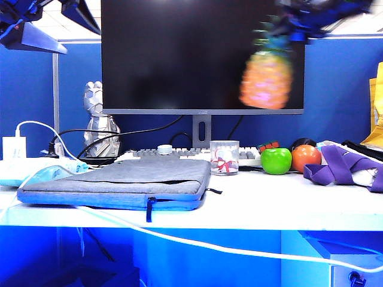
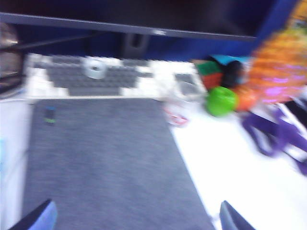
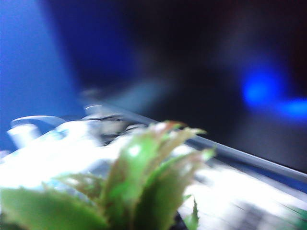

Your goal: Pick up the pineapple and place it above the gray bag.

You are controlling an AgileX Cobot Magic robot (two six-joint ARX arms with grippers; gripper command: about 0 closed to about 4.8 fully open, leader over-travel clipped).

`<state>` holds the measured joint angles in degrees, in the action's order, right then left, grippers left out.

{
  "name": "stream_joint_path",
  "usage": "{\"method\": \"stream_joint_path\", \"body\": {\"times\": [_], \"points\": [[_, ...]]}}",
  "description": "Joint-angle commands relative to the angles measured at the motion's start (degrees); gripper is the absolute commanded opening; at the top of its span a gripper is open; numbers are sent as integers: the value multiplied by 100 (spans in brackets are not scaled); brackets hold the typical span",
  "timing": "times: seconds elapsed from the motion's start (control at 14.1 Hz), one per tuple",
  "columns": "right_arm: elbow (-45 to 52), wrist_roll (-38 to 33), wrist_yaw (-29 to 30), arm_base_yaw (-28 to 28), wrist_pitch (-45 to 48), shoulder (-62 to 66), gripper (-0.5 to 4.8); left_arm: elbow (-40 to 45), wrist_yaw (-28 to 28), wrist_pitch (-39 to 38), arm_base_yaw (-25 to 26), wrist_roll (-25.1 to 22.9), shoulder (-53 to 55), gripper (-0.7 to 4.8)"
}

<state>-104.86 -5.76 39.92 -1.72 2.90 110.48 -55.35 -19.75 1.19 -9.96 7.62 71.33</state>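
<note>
A white desk [image 1: 311, 206] stands against blue partition walls [image 1: 341, 89], a large dark monitor [image 1: 200, 54] rising behind a keyboard [image 1: 191, 154] under cool bluish light.

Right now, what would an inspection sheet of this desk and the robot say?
Surface: white desk, crowded along the back.
Job's things: pineapple is in the air in front of the monitor, blurred, hanging by its leaf crown; gray bag lies flat on the desk, nothing on it.
Clutter: green apple, orange fruit, glass cup, keyboard, purple cloth, silver figurine.
Grippers: right gripper holds the pineapple by its crown, top right; left gripper open, empty, above the bag.
Cables: white cable runs across the desk front; black cables behind.
Surroundings: blue partition walls.
</note>
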Motion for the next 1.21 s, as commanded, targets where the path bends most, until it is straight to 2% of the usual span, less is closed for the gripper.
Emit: {"method": "stream_joint_path", "body": {"times": [0.07, 0.14, 0.28, 0.36, 0.71, 0.85, 1.21], "points": [[-662, -7, 138, -649, 153, -105, -5, -302, -79, -195, -9, -59, -175, 479], [-857, -4, 133, -892, 160, -98, -5, -505, 79, -393, -11, -275, -240, 479], [-1054, 186, -2, -1447, 160, -17, -5, -898, 872, -1001, 52, -647, -299, 479], [-1054, 282, -37, -1661, 109, 114, -5, -901, 949, -1071, 96, -678, -352, 479], [-1054, 319, -79, -1827, 17, 1003, -5, -804, 940, -1268, 793, -804, -404, 479], [-1054, 321, -114, -1829, 175, 1379, -5, -542, 745, -1137, 1106, -776, -380, 479], [-1058, 507, -271, -2140, 647, 2011, -5, -175, 649, -890, 1228, -649, -363, 479]]}}
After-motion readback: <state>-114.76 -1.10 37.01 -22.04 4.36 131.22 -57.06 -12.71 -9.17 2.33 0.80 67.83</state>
